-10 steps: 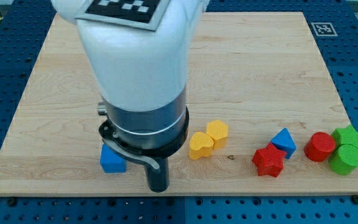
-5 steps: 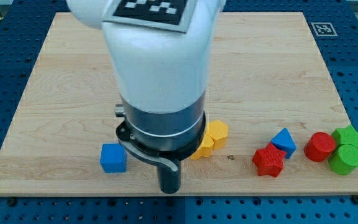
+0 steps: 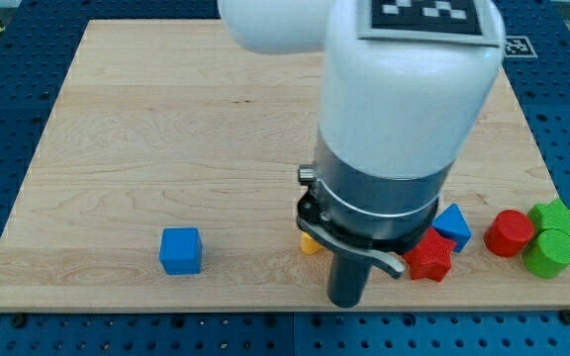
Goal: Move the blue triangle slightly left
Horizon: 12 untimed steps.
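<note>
The blue triangle (image 3: 454,223) lies near the view's bottom right, partly hidden by the arm's body. A red star (image 3: 431,259) touches its lower left side. My tip (image 3: 345,301) is near the view's bottom edge, to the left of and below the blue triangle, about a block's width left of the red star. The arm's large white and grey body covers the board's middle right.
A blue cube (image 3: 181,250) sits at the bottom left. A yellow block (image 3: 309,243) peeks out left of the arm; its shape is hidden. A red cylinder (image 3: 509,233), a green star (image 3: 555,215) and a green cylinder (image 3: 548,254) cluster at the far right.
My tip has moved right along the view's bottom edge, from beside the blue cube to near the red star. The arm now hides the yellow blocks. No block has moved.
</note>
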Motion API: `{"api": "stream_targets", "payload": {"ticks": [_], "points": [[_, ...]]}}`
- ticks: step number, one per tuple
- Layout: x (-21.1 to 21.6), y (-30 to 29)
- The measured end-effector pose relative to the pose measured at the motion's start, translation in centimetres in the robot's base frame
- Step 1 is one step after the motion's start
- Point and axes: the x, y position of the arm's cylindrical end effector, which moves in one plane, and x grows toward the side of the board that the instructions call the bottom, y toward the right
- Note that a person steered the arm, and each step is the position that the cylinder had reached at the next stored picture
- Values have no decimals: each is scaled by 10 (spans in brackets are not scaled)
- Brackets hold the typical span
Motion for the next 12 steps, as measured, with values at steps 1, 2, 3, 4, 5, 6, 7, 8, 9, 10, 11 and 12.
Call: {"api": "stream_targets", "payload": {"ticks": [1,2,3,4,5,6,7,8,9,10,11,12], "points": [[0,27],[-1,57],[-1,100],[-1,130],[-3,137],[-16,137],[-37,137],[-57,133],[-69,122],[-81,115],[-88,98],[-89,101]]}}
